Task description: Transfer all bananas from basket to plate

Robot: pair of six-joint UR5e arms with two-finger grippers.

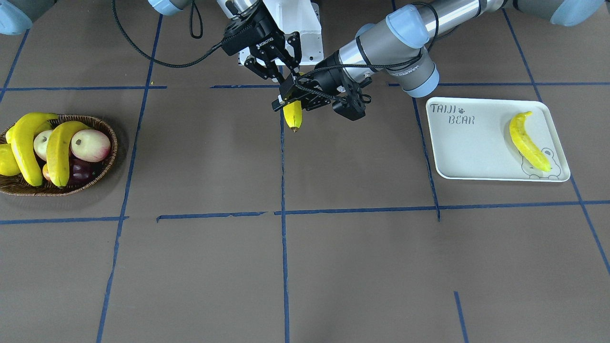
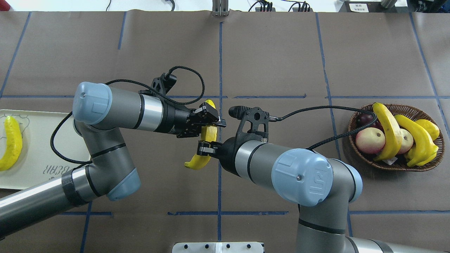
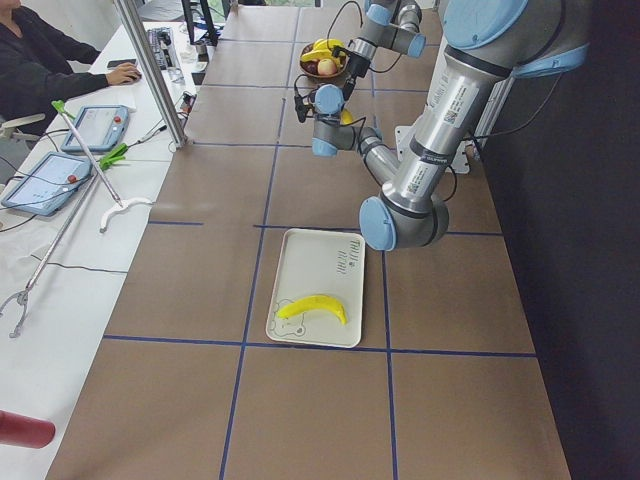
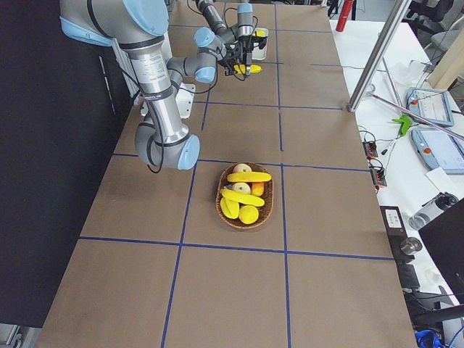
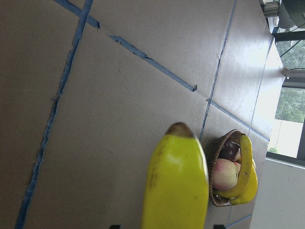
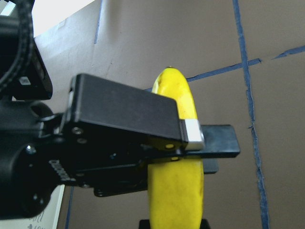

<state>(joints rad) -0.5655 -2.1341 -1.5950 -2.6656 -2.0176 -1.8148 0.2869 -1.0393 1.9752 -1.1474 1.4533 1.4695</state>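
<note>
Illumination was bright, even and diffuse from overhead; the basket (image 1: 107,129) cast only a faint, soft-edged shadow on the table (image 1: 200,157). The window (image 5: 286,129) was overexposed in the left wrist view. The banana (image 5: 176,186) filled both wrist views at close range and was rendered soft. The exterior views were sharp.

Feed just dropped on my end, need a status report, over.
Left tool clamped on banana, mid-table; right tool at its other end, also gripping. Another banana on plate, three bananas in basket. Nothing between it and plate.
</note>
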